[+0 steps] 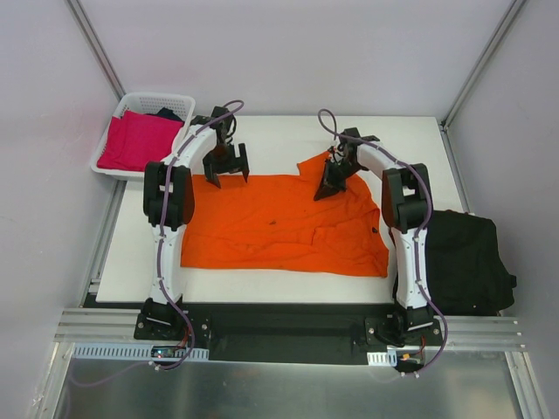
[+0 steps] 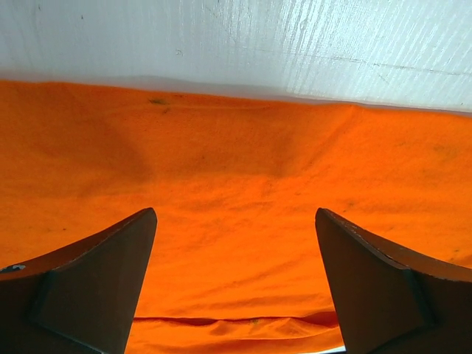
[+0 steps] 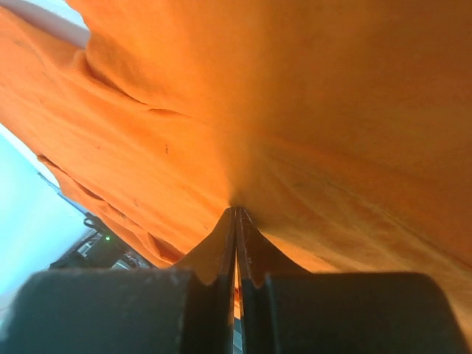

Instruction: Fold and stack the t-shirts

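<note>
A bright orange t-shirt (image 1: 279,227) lies spread across the white table, wrinkled along its near edge. My left gripper (image 1: 227,177) hovers over the shirt's far left edge with its jaws wide open and nothing between them; its wrist view shows orange cloth (image 2: 236,169) below the left gripper (image 2: 236,221). My right gripper (image 1: 325,194) is shut on the orange t-shirt (image 3: 310,110) near its far right part, where a sleeve lies on the table. The cloth bunches at the right gripper (image 3: 236,209). A black t-shirt (image 1: 467,262) lies at the table's right edge.
A white lattice basket (image 1: 144,98) stands at the far left corner, holding a magenta-pink t-shirt (image 1: 138,140) and something dark behind it. Bare white table (image 2: 295,44) runs beyond the orange shirt's far edge. Grey walls close in the back and sides.
</note>
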Action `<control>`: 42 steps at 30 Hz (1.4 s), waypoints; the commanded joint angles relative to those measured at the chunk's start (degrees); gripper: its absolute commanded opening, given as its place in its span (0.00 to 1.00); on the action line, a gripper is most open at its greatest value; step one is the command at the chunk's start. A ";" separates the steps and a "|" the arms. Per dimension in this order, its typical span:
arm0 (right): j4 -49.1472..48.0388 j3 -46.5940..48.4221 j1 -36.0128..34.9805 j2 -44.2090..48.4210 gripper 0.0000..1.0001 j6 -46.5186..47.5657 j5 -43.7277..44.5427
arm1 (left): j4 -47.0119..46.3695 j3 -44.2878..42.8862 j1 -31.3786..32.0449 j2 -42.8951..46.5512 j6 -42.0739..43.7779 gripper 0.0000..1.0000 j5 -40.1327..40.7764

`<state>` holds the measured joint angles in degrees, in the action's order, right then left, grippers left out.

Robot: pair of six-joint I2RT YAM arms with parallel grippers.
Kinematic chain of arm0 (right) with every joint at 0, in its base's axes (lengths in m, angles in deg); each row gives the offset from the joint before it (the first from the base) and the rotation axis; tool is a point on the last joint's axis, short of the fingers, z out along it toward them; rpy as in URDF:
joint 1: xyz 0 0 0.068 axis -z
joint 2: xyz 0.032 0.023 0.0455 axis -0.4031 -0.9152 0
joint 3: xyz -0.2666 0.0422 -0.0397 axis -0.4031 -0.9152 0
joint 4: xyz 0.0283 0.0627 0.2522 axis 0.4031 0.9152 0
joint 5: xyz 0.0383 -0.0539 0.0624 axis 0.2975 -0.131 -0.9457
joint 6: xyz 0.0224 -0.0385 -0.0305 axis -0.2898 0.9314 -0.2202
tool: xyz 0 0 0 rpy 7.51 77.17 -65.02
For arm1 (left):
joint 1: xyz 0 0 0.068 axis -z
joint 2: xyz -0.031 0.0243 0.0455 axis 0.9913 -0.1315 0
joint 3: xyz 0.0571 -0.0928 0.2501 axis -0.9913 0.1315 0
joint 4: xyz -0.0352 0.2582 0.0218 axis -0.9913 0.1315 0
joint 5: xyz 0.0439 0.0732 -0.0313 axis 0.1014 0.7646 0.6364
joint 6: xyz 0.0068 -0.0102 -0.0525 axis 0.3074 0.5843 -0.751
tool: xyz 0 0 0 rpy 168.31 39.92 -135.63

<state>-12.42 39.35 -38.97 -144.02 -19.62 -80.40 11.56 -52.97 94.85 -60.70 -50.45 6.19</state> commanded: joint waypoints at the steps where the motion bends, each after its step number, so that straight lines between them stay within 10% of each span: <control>1: -0.94 -2.30 1.40 2.39 0.01 -0.51 2.63 | 0.56 -0.07 0.25 3.62 1.70 0.90 0.65; 20: -3.13 -7.05 3.34 4.42 0.01 -1.48 2.91 | 0.47 -0.16 0.16 2.74 2.31 0.91 0.65; 42: -8.41 -3.00 5.53 11.18 0.08 -9.12 -13.02 | 1.79 -11.75 -3.18 -5.07 3.98 0.95 21.40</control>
<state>-20.49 36.38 -34.12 -139.08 -27.58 -90.23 12.54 -59.88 91.68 -62.47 -49.03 24.27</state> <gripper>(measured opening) 0.076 0.956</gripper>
